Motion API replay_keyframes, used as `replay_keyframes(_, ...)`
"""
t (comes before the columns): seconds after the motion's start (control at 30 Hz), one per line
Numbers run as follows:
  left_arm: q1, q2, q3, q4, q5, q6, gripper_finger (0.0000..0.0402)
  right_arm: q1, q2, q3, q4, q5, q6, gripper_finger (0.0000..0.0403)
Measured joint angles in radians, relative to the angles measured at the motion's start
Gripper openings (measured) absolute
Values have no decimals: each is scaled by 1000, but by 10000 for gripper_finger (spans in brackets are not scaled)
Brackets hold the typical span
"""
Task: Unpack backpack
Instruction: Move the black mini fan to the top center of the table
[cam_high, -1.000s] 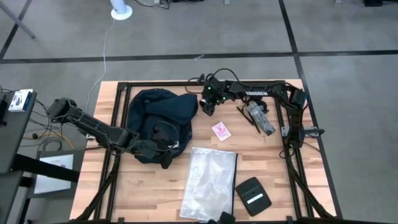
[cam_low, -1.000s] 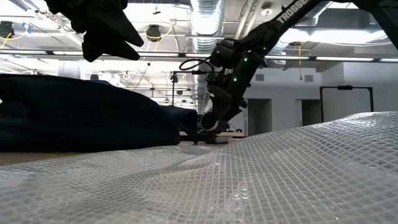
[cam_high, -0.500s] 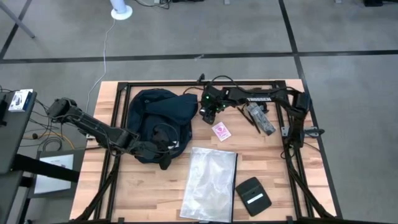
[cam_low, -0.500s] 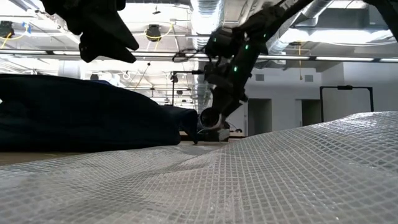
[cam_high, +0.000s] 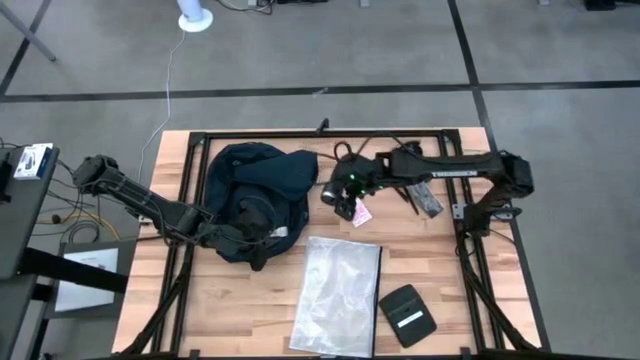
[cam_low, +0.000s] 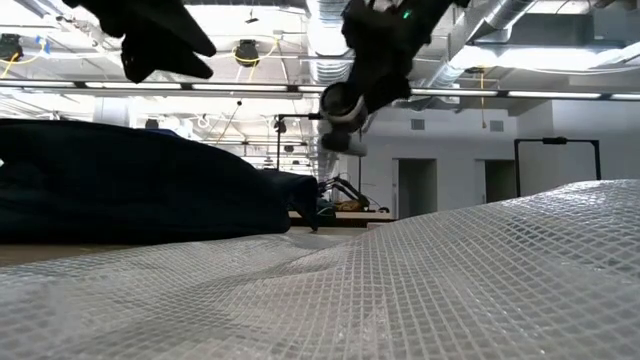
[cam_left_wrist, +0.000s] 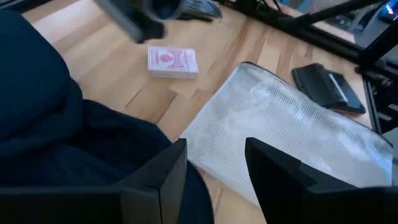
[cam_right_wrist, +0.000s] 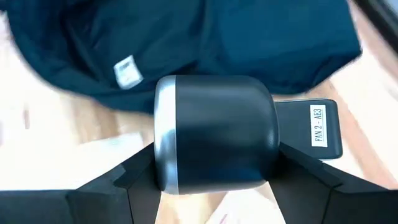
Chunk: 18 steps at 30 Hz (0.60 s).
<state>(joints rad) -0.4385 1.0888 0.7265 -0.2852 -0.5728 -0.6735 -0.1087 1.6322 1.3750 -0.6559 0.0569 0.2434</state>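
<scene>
The backpack (cam_high: 258, 190) lies under the left end effector (cam_high: 262, 213), whose fingers stand apart. The right end effector (cam_high: 345, 200), gripping a dark cylinder (cam_right_wrist: 214, 134), has swung away from the backpack and risen, now over the pink card pack (cam_high: 360, 213) on the counter (cam_high: 240, 310).

Backpack (cam_high: 262, 180) under left gripper

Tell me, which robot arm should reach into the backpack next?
Left, most likely. The left gripper is open and empty, right at the edge of the backpack. The right gripper is busy: it is up in the air beside the bag, shut on a dark round can.
</scene>
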Motion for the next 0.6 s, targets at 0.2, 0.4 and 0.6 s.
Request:
replay_keyframes(0.2,0,-6,-2,-21,2,14,152,117,-53,-25,-122,-1,126,233)
replay_keyframes(0.4,0,-6,-2,-26,3,52,152,223,-57,-27,-149,-2,211,234)
replay_keyframes(0.6,2,-6,-2,-29,0,68,152,266,-57,-27,-234,-3,316,234)
